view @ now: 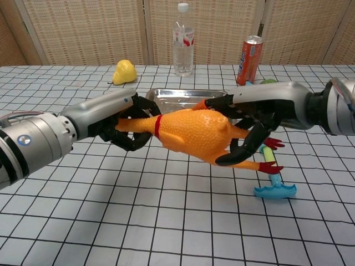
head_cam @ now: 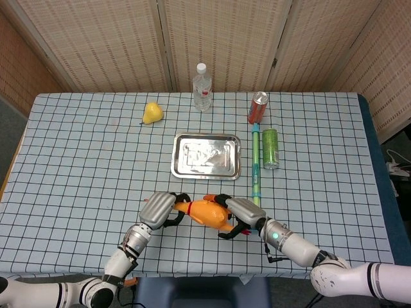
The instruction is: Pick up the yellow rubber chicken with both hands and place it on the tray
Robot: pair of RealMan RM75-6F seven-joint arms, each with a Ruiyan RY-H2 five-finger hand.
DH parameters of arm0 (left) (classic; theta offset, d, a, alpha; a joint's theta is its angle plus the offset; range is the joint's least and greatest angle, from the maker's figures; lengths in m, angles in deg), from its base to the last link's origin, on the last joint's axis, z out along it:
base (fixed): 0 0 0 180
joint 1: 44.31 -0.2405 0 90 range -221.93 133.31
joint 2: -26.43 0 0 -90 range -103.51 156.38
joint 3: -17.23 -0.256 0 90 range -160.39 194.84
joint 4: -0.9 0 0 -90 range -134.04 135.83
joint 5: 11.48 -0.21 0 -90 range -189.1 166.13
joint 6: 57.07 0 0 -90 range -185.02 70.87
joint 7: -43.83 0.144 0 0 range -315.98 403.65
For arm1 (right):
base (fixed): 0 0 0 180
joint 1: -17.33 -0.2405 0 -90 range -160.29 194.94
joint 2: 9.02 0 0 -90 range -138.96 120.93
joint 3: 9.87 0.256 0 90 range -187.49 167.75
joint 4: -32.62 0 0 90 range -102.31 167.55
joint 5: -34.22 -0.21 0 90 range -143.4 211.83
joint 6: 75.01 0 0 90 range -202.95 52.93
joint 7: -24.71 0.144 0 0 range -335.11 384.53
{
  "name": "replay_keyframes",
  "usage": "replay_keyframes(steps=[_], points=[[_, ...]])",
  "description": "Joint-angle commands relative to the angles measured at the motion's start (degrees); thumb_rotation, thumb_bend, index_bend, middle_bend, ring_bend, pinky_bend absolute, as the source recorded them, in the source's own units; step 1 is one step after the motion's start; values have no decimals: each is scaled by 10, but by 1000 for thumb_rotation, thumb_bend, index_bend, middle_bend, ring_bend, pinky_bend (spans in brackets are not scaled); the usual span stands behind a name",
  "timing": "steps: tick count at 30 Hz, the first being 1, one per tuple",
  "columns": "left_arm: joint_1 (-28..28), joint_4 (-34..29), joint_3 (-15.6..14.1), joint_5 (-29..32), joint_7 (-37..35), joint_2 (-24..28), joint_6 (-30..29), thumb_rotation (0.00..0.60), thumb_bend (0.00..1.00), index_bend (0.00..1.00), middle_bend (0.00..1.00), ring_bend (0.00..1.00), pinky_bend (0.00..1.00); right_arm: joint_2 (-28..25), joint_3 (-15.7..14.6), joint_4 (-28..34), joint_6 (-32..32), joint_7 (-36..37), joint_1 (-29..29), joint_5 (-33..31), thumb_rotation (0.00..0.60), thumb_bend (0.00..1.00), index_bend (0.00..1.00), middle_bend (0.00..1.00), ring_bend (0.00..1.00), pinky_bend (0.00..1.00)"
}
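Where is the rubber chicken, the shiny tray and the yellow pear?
rubber chicken [view: 194, 133], chest view, on its round orange body.
tray [head_cam: 206, 156], head view, on its bare metal floor.
pear [head_cam: 152, 113], head view, on its fat lower part.

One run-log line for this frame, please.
phase: grasp | left hand: grips chicken neck | right hand: closes on its rear | rubber chicken: held off table | tray: empty

Bright, even overhead light in both views — shadows were soft and short. Glare showed on the tray and mildly on the silver forearms. Focus was sharp throughout; chest view bent slightly at the edges.
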Motion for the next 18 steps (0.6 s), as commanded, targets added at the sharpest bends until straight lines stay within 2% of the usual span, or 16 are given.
replay_keyframes(steps=[1, 3, 5, 7, 15, 18], points=[[-1, -4, 0, 0, -3, 3, -1, 600, 733, 821, 665, 499, 577, 8, -6, -1, 43, -14, 12, 32, 600, 267, 571, 490, 555, 852], [-1, -6, -1, 0, -3, 4, -3, 600, 733, 821, 666, 500, 581, 18, -11, -1, 73, -27, 19, 42, 600, 298, 707, 588, 659, 959], [0, -8, -1, 1, -3, 4, -3, 600, 734, 821, 666, 500, 582, 30, -13, -1, 100, -38, 26, 47, 600, 341, 836, 683, 760, 999], [0, -10, -2, 2, -3, 6, -3, 600, 735, 820, 667, 501, 582, 41, -15, 0, 123, -50, 30, 48, 600, 375, 916, 753, 835, 1000], [0, -16, 0, 3, -2, 13, -9, 600, 736, 821, 667, 503, 582, 34, -28, 7, 125, -66, 27, 45, 600, 484, 975, 800, 932, 1000], [1, -16, 0, 4, 1, 13, -10, 600, 736, 821, 667, 503, 582, 32, -28, 11, 125, -63, 26, 41, 600, 489, 976, 801, 938, 1000]])
